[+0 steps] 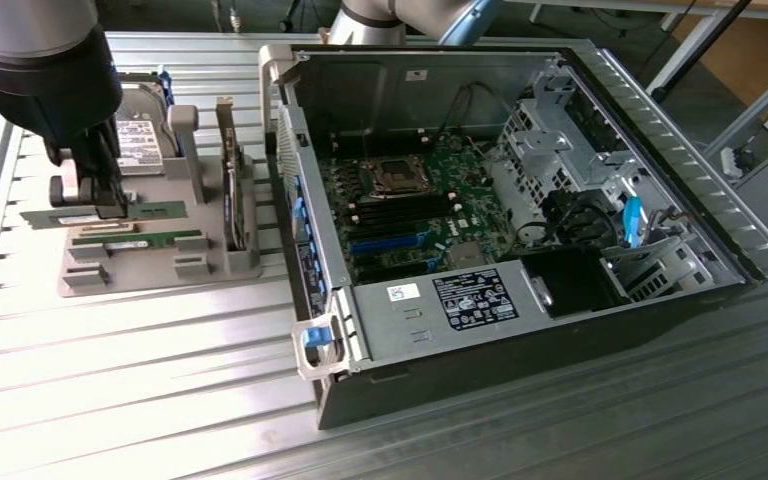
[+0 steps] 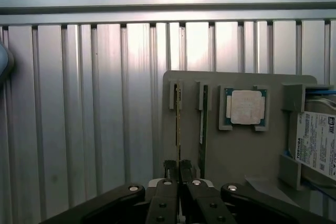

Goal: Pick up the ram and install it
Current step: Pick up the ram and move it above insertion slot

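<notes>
Closest thing first: the gripper [image 2: 178,167] has its two fingers squeezed together on the top edge of the ram [image 2: 178,121], the thin green stick held on edge above the grey tray [image 2: 236,156]. So it's pinching the ram. From these shots I can tell the stick has lifted out of its holder; it looks well clear. In the exterior view all of this sits at middle left of the frame.

Below it in the tray is the twin stick [image 2: 202,124], untouched. A bit further along the same tray there's the square silver CPU chip [image 2: 247,107] in its pocket, then the hard drive [image 2: 317,142], whose label reads TOSHIBA. The rest of that label is too small for me.

Further out, taking up the centre and right of the exterior frame, the computer case [image 1: 398,85] lies open with the motherboard [image 1: 438,205] exposed. The dark memory slots [image 1: 387,213] look empty to me. The power supply [image 1: 451,300] has a black label and a white sticker, neither readable.

So my read: grab done, carry and install not done yet.
</notes>
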`<state>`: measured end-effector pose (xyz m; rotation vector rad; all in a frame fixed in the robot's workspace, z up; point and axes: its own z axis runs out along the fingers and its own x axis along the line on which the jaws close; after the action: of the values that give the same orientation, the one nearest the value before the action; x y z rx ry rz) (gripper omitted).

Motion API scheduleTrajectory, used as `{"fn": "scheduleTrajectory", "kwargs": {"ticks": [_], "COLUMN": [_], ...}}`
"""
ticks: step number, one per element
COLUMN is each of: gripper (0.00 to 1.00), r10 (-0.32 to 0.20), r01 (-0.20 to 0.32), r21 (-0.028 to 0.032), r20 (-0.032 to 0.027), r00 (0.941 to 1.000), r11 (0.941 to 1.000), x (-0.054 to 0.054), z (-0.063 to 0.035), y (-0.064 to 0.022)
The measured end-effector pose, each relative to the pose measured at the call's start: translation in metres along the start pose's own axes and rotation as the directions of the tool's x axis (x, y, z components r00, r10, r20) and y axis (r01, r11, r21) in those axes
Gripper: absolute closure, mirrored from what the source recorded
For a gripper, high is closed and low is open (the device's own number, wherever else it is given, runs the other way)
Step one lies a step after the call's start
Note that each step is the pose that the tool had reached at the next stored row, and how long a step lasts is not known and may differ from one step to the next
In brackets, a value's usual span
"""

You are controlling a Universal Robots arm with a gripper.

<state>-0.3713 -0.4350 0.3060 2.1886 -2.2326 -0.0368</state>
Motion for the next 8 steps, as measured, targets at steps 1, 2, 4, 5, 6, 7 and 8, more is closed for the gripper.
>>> {"fn": "scheduleTrajectory", "kwargs": {"ticks": [1,2,4,5,6,7,8], "gripper": [0.88,0.88,0.88,0.88,0.88,0.88,0.88], "r10": [0.0,0.0,0.0,0.0,0.0,0.0,0.0], "r01": [0.0,0.0,0.0,0.0,0.0,0.0,0.0], "r21": [0.0,0.0,0.0,0.0,0.0001,0.0,0.0], "r20": [0.0,0.0,-0.0001,-0.0001,0.0,0.0,-0.0002], "r00": [1.0,1.0,1.0,1.0,1.0,1.0,1.0], "r11": [1.0,1.0,1.0,1.0,1.0,1.0,1.0], "x": [0.0,0.0,0.0,0.0,0.0,0.0,0.0], "z": [-0.0031,-0.0066,-0.0106,-0.0132,-0.0162,-0.0181,-0.0203], "y": [0.0001,0.0002,0.0003,0.0004,0.0004,0.0005,0.0005]}}
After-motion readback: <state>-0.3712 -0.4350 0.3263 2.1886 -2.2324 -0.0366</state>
